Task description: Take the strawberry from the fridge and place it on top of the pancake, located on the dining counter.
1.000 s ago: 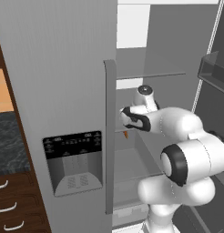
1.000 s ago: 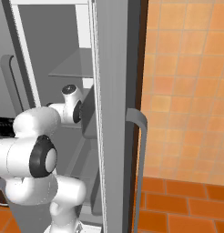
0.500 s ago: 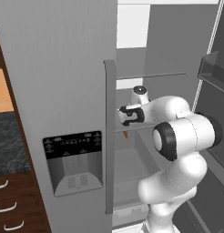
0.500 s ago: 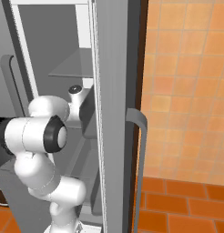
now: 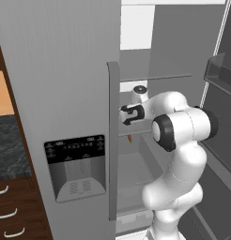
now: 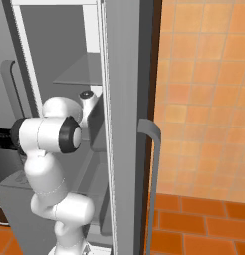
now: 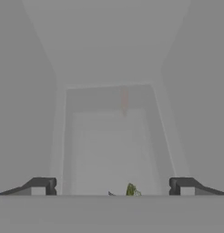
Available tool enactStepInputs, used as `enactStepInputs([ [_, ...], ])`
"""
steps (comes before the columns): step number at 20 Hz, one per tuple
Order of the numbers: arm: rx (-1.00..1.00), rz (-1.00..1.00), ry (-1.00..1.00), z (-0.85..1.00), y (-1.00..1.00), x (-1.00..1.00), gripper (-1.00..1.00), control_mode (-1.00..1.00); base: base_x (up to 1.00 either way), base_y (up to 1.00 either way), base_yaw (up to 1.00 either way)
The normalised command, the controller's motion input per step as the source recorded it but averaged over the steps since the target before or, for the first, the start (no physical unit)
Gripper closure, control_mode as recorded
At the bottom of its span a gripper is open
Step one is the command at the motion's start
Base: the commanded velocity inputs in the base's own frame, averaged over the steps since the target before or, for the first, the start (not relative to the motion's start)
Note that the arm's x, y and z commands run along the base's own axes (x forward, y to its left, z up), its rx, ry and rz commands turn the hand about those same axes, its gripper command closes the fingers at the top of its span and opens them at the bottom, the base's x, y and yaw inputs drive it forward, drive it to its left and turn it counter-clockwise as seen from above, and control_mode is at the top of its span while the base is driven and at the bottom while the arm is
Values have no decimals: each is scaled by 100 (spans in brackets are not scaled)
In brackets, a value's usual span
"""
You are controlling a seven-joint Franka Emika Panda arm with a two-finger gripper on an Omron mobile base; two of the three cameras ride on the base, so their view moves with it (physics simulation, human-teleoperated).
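My gripper (image 7: 111, 186) stands released inside the fridge (image 5: 65, 84); I'd lower slowly toward the green-leafed item (image 7: 131, 189) between the jaws.

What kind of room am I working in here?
Most likely a home kitchen: a tall grey fridge with a dispenser panel, dark granite counter over wood drawers, and orange tiling.

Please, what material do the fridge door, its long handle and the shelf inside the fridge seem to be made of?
The fridge door looks like painted or brushed metal: flat light grey, matte, no reflections. Its handle has the same grey, probably metal or plastic. The shelf seems glass or clear plastic: thin, pale and half see-through. Everything is rendered, so this stays uncertain.
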Motion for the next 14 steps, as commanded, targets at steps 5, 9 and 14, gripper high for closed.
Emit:
enactStepInputs([
  [5, 0, 0, 0, -32, -7, -32, -100, -100, 0, 0, 0],
  [9, 0, 0, 0, -30, -2, -25, -100, -100, 0, 0, 0],
  [14, 0, 0, 0, -25, 0, -25, -100, -100, 0, 0, 0],
])
